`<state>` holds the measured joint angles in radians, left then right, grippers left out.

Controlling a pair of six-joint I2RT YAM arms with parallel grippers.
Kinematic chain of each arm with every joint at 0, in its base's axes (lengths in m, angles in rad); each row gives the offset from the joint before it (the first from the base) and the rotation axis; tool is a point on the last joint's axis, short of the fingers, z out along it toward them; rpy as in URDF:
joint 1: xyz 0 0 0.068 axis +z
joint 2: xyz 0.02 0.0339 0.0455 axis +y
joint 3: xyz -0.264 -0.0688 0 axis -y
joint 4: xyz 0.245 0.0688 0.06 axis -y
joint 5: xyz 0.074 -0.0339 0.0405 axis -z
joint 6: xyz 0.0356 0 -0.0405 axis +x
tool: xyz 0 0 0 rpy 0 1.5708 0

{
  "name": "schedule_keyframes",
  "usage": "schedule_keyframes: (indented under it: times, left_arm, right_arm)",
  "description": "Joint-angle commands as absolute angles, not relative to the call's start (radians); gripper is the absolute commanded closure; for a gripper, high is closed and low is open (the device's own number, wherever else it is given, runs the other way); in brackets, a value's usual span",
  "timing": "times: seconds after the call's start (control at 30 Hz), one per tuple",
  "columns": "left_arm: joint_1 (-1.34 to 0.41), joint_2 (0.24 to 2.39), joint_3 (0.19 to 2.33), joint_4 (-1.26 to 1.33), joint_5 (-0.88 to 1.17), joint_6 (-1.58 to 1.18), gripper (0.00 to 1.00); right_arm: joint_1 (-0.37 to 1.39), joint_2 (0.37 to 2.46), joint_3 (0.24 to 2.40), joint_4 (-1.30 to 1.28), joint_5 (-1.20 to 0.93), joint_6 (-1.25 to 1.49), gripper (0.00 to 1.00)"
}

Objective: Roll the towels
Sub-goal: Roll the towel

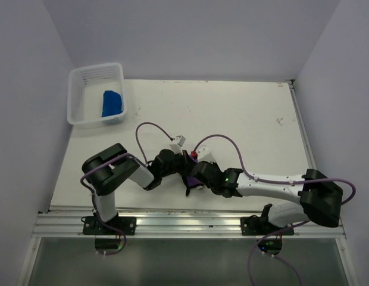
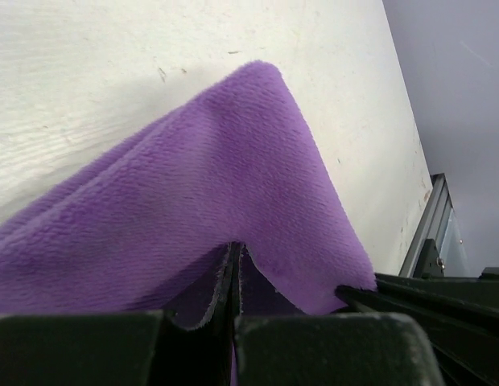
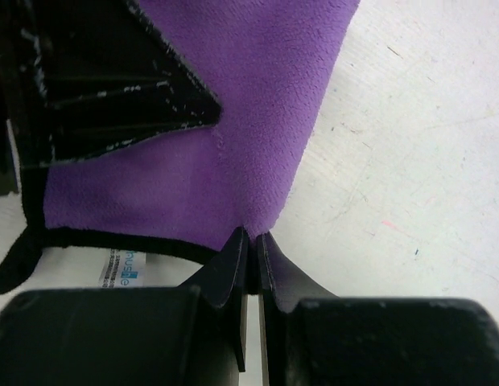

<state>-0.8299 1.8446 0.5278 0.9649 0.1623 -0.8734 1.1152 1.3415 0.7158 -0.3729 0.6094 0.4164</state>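
A white painted table (image 1: pixel 232 113) between pale walls carries the soft purple plush towel (image 2: pixel 233 177), bunched near the front edge between both arms. The left gripper (image 2: pixel 235 251) is pinched tight on a fold of the towel. The right gripper (image 3: pixel 253 237) is closed just as tightly on the cloth near its black hem. Both holds are thin, so uneven pulling could tug the fabric free or skew the roll.

Basket (image 1: pixel 72 101) in far-left corner of table (image 1: pixel 244 119) holds towel (image 1: pixel 111 103); second towel (image 1: pixel 189 180) near-centre
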Motion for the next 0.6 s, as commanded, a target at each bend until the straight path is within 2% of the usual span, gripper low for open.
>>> schedule_keyframes:
  times: [0.0,0.57]
  left_arm:
    - [-0.802,1.852,0.517,1.065,0.179,-0.874,1.0]
    - [-0.804,1.893,0.482,1.134,0.189,-0.905,1.0]
  right_arm:
    - [1.144,1.345,0.709,-0.293,0.695,0.402,1.0]
    - [1.163,1.482,0.796,-0.262,0.652,0.397,1.0]
